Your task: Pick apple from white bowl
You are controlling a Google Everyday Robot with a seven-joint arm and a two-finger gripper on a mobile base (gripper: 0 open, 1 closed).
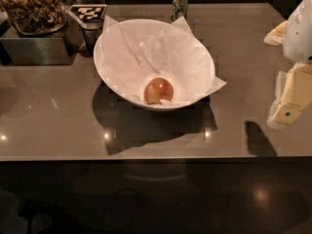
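Observation:
The apple [159, 90], small, round and reddish-orange with a glossy skin, lies at the bottom of the white bowl [108, 48]. The bowl is large, tilted toward the camera and lined with crinkled white paper whose corners stick out over the rim. It stands at the middle of the brown table [48, 126]. The gripper [292, 99], white and yellowish, hangs at the right edge of the view, well to the right of the bowl and above the table, casting a shadow beside it.
A green drink can [180, 4] stands just behind the bowl. A dark tray of brown snacks [31, 11] on a box sits at the back left, with a black-and-white marker card [88, 12] beside it. The table's front edge runs across the lower view.

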